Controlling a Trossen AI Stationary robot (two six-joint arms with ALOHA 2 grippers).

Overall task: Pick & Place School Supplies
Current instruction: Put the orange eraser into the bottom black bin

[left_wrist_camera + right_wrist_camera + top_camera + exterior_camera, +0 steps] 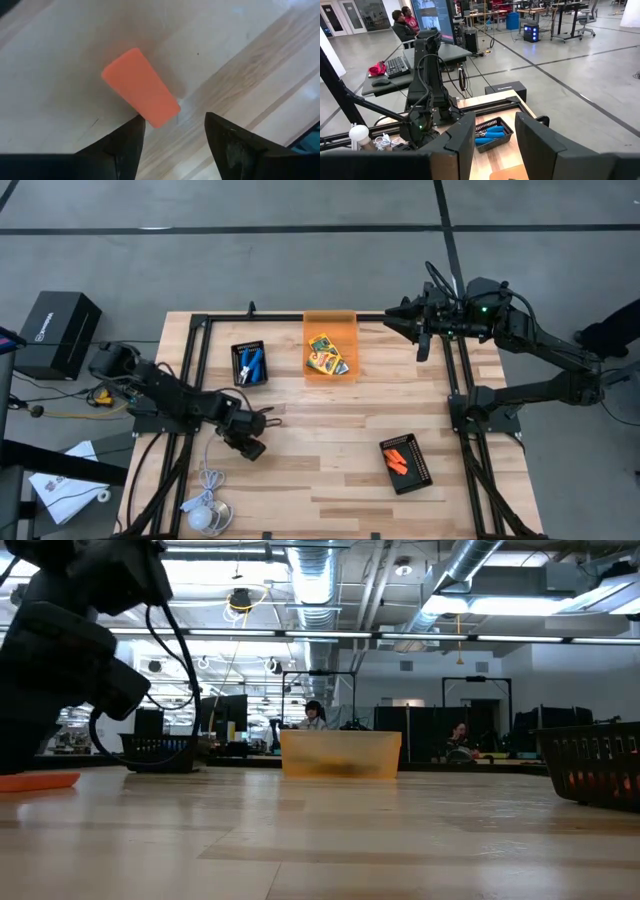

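closest to the lens in the left wrist view, an orange piece (pixel 141 86) lies flat on the counter (pixel 330 460), one end just ahead of the left gripper (pixel 175 132), whose jaws stand spread with nothing between them. from above, that left gripper (pixel 250 442) sits low at the lower left of the frame, well apart from the tray of orange pieces (pixel 406 463) at the lower right. if the jaws close from here they may only clip the piece's near corner and skid it sideways, since it sits angled and off centre. the right gripper (pixel 402 317) hangs at the upper right, jaws parted and empty. the crayon boxes (pixel 326 354) lie in the orange bin (pixel 331 318) and the blue-handled tool (pixel 251 363) in the upper-left tray; a wide swing could clip either.
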